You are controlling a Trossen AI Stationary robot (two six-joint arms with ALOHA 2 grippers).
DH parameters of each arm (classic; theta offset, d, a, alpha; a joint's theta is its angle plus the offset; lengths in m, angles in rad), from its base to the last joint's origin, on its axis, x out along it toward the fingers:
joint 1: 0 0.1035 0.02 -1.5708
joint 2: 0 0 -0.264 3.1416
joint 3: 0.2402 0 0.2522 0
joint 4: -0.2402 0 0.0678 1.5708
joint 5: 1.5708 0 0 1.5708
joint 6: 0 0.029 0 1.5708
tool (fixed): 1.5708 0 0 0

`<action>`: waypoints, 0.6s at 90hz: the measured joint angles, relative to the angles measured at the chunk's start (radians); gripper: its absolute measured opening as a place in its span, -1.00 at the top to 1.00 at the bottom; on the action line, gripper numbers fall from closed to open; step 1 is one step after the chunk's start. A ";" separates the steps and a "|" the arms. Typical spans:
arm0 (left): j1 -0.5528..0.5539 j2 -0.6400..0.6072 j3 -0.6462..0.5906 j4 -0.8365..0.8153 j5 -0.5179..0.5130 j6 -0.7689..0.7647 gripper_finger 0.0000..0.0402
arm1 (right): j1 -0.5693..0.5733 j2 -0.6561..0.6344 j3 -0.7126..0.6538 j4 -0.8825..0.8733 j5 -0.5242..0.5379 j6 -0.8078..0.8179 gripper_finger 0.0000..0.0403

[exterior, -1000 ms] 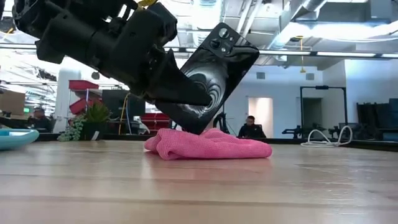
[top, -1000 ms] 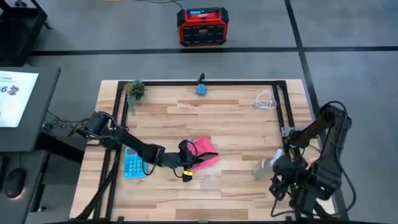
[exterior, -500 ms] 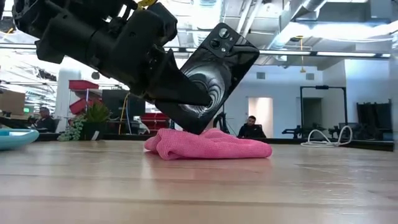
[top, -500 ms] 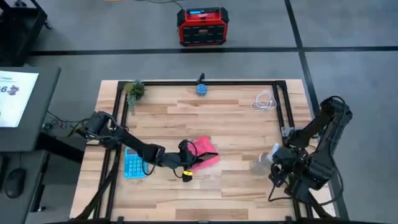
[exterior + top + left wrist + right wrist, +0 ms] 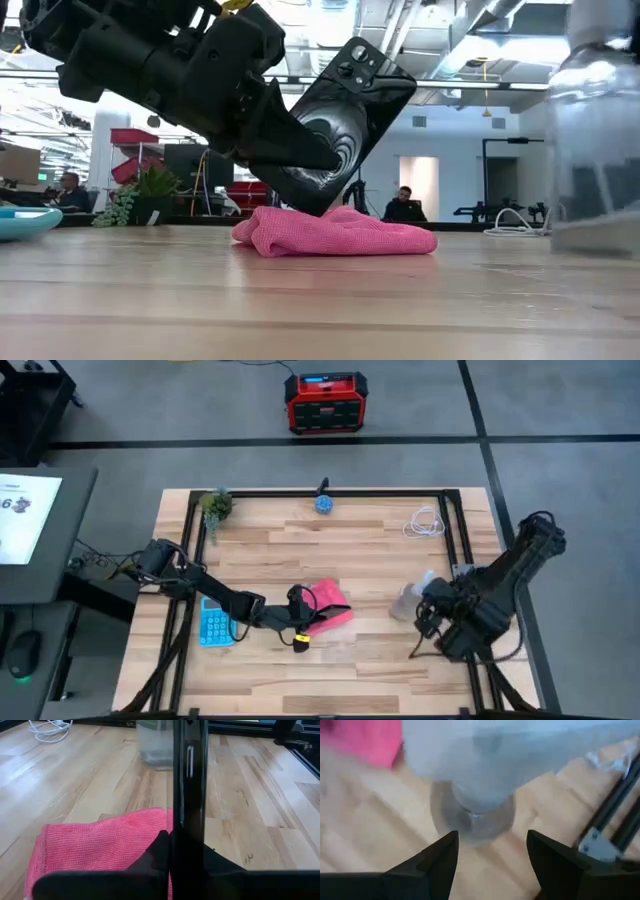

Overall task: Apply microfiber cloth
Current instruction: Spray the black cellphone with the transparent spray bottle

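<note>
A pink microfiber cloth (image 5: 332,611) lies bunched near the table's middle. My left gripper (image 5: 297,612) is shut on a black phone (image 5: 345,110). The phone stands tilted, and its lower end rests on the cloth (image 5: 340,232). In the left wrist view the phone (image 5: 189,785) shows edge-on above the cloth (image 5: 100,842). My right gripper (image 5: 425,610) stands to the cloth's right, shut on a clear bottle (image 5: 405,603). That bottle also shows large at the right of the low view (image 5: 595,130). My left gripper pinches the phone's lower part (image 5: 186,845) between its two fingers, one on each flat face. The fingers (image 5: 290,150) slant down from the table's left. The phone leans up and away, its bottom end on the cloth. My right gripper has the clear bottle (image 5: 472,795) between its two fingers (image 5: 437,862), coming from the table's right. Motion blur hides which part of the bottle the fingers meet. I cannot tell whether the bottle is clear of the table.
A light-blue calculator (image 5: 213,625) lies left of the cloth, under my left arm. At the far edge are a small plant (image 5: 215,505), a blue object (image 5: 324,503) and a coiled white cable (image 5: 425,522). Black frame rails (image 5: 450,530) border the table.
My right gripper has moved toward the table's left and a little toward its far edge, carrying the clear bottle closer to the cloth. The bottle has come into the low view at its right side. The phone and the cloth have stayed put.
</note>
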 joint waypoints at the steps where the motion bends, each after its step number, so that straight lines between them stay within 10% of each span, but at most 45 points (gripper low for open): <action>1: 0.000 0.000 0.000 0.000 0.000 0.000 0.96 | -0.008 -0.003 -0.004 0.001 0.005 -0.002 -0.09; 54: 0.000 0.000 0.000 0.000 0.000 -0.001 0.96 | -0.178 -0.040 0.108 -0.001 0.015 -0.195 -0.10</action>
